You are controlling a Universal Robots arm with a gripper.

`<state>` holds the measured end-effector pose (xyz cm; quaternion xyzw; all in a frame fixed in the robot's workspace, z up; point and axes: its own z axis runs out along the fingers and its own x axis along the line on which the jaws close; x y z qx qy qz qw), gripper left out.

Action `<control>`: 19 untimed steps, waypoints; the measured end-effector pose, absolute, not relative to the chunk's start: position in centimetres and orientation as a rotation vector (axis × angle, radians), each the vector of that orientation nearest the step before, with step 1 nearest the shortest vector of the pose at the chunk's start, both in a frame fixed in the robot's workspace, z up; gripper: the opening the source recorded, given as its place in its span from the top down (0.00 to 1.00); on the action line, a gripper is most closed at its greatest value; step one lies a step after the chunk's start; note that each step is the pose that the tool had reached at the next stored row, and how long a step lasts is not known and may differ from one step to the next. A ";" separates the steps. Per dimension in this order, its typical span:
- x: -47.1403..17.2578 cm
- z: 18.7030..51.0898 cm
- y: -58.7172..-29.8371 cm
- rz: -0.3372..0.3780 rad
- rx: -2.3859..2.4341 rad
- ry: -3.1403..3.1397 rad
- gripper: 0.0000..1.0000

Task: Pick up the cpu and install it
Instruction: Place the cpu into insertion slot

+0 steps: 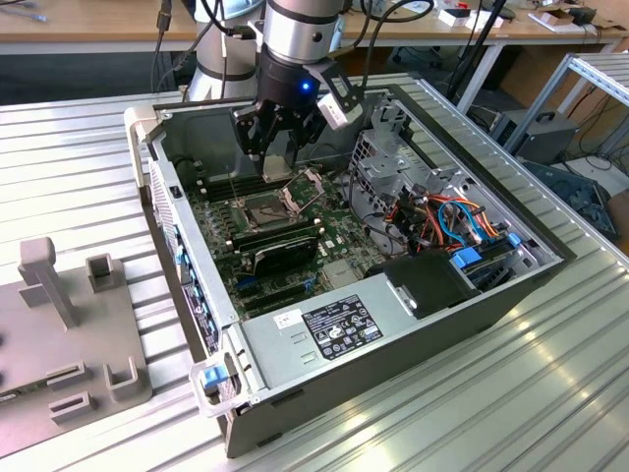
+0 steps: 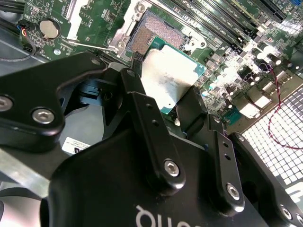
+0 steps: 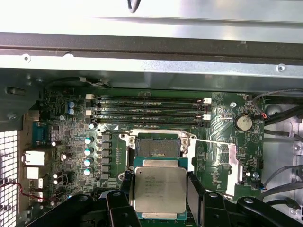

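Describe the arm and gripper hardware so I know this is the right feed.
The arm is a silver-grey cylinder with black cables beside it. The gripper is black, with a small blue light on its body and a pale camera box at its side. In the second wrist view its jointed links carry silver socket screws, and its body bears white lettering.

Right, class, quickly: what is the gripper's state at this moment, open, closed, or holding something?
Gripper: jaws closed on the cpu, which is not yet seated in the socket.
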<state>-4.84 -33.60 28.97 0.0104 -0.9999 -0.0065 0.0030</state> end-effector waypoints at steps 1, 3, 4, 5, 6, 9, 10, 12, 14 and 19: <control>-4.8 29.0 -33.6 -0.020 0.032 -3.135 0.46; -4.8 29.0 -33.6 -0.020 0.033 -3.135 0.46; -4.8 29.0 -33.6 -0.020 0.032 -3.135 0.46; -4.8 29.0 -33.6 -0.020 0.025 -3.135 0.46; -4.8 29.0 -33.6 -0.020 0.000 -3.136 0.46; -4.8 28.9 -33.6 -0.021 -0.063 -3.135 0.46; -4.8 28.9 -33.6 -0.021 -0.085 -3.135 0.46; -4.8 28.9 -33.6 -0.021 -0.173 -3.132 0.46; -4.8 28.9 -33.6 -0.021 -0.227 -3.128 0.46; -4.8 28.8 -33.6 -0.021 -0.396 -3.112 0.46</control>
